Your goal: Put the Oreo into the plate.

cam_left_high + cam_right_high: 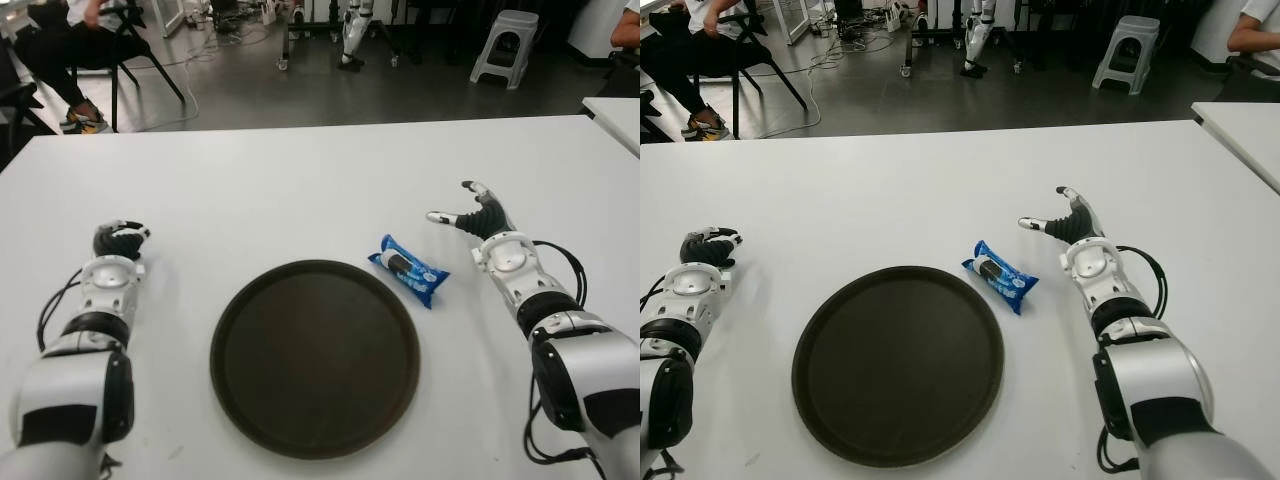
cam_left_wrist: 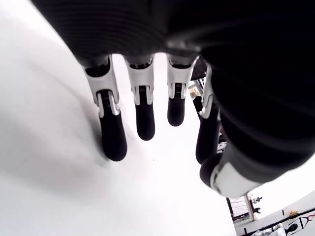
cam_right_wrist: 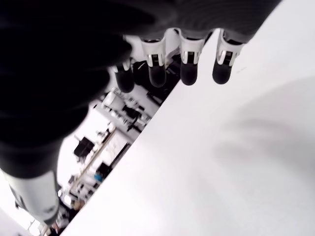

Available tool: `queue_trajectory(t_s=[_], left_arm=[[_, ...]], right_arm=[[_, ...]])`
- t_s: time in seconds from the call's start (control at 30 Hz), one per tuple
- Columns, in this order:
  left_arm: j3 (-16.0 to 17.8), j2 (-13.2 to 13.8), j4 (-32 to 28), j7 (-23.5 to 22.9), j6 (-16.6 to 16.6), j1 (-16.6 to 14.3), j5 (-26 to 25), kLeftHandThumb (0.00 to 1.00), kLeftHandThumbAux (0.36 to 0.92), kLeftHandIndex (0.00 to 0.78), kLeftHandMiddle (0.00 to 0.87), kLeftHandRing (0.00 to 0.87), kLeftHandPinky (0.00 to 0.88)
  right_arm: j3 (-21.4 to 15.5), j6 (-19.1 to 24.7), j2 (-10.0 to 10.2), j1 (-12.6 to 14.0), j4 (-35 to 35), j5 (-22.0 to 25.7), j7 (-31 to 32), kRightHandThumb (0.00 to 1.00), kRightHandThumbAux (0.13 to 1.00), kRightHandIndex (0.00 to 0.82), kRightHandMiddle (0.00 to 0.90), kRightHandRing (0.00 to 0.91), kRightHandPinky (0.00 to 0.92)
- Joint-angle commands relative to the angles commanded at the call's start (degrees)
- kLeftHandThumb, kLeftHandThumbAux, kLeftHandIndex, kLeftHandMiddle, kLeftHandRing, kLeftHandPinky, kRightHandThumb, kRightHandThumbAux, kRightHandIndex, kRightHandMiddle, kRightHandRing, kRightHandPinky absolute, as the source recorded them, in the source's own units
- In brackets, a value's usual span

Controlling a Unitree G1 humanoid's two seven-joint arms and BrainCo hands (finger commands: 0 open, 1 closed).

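Nothing is done yet: the blue Oreo packet (image 1: 407,268) lies on the white worktop (image 1: 300,180) just beside the empty dark plate (image 1: 314,356), the right hand (image 1: 474,214) spread and empty near it, the left hand (image 1: 118,240) loosely curled, holding nothing.

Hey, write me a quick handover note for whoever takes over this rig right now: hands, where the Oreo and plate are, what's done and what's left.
Left robot hand: open, holds nothing, idle on the plate's left.
Right robot hand: open, fingers spread, holds nothing, just right of the Oreo pack, apart from it.
Oreo pack: lying on the white table, close beside the plate's right rim, outside it.
Plate: dark, round, holds nothing, between the arms.
Done: nothing yet.
Left: grasp the pack, probably with the right robot hand, and place it in the plate.
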Motion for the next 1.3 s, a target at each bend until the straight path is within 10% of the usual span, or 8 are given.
queue_trajectory(t_s=[1.3], left_arm=[[0.25, -0.29, 0.06, 0.02, -0.22, -0.1, -0.19, 0.686, 0.721, 0.399, 0.165, 0.188, 0.194]], right_arm=[[5.13, -1.36, -0.91, 2.19, -10.77, -1.74, 2.4, 0.0, 0.673, 0.021, 0.048, 0.036, 0.025]])
